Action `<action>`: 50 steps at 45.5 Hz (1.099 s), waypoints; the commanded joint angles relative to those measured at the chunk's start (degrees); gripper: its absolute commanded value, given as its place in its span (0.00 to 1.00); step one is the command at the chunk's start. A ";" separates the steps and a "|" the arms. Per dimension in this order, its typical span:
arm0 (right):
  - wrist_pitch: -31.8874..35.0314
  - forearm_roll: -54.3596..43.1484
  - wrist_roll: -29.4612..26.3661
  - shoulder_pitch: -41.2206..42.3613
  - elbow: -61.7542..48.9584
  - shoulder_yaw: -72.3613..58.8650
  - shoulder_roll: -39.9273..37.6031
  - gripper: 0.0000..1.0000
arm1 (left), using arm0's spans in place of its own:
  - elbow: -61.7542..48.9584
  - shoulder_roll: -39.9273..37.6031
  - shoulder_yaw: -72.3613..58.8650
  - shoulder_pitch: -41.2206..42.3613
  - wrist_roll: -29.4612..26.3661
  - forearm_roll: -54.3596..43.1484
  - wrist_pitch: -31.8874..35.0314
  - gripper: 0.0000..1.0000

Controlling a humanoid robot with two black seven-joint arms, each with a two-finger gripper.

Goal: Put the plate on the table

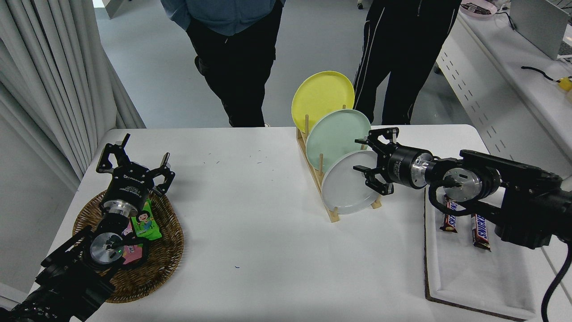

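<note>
The light grey plate (344,188) stands on edge in the front slot of a wooden rack (318,179) on the white table (259,232). My right gripper (363,156) comes in from the right, open, with its fingers spread around the plate's upper right rim. I cannot tell whether they touch it. My left gripper (134,156) is open and parked at the lower left, above a wicker basket (165,250).
A mint green plate (337,136) and a yellow plate (321,96) stand behind the grey one in the rack. A white tray (473,277) with two chocolate bars (449,214) lies at the right. Two people stand at the far side.
</note>
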 commanded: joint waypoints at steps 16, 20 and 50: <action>-0.90 0.05 -0.49 -0.94 -1.55 1.85 -0.01 0.40 | 0.00 0.00 0.00 0.00 -0.01 -0.01 0.00 1.00; -0.90 0.05 -0.49 -0.94 -1.99 2.46 0.07 0.40 | 0.00 0.00 0.00 0.00 0.08 -0.01 0.00 1.00; -0.99 0.05 -1.37 -1.64 -3.75 3.87 0.25 0.24 | 0.00 0.00 0.00 0.00 -0.01 -0.01 0.00 1.00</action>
